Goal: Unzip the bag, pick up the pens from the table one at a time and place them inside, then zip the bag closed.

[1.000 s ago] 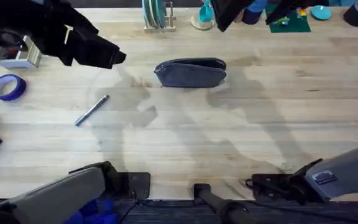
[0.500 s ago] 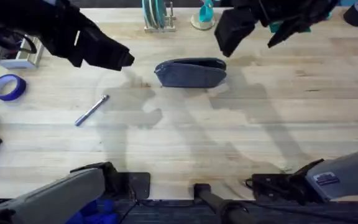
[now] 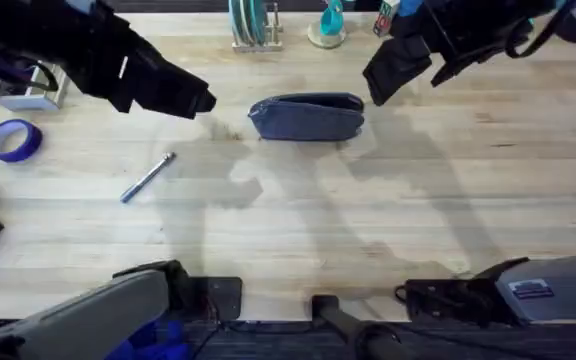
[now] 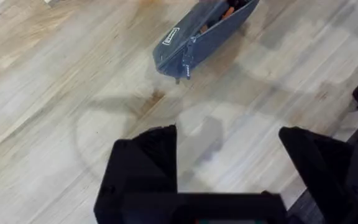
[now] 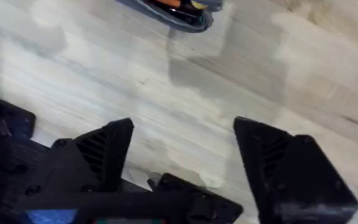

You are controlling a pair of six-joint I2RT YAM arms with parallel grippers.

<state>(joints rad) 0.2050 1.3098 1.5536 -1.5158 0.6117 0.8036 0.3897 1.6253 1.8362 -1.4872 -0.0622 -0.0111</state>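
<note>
**A:** Overhead, where are we?

**B:** I see the bag [image 3: 306, 117] at twelve o'clock on the table [image 3: 368, 230], one pen [image 3: 148, 177] at nine. I judge it's mid-loading.

**A:** Left wrist?

**B:** My left gripper [image 4: 229, 146] gapes wide, empty; the bag's zipper is open. Its label is unreadable.

**A:** Right wrist?

**B:** My right gripper [image 5: 184, 140] is spread, empty. Next I'd fetch that pen.

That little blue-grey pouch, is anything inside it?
Through the bag's open zipper, something orange and dark shows inside. The fabric covers the rest, so the items cannot be counted.
</note>
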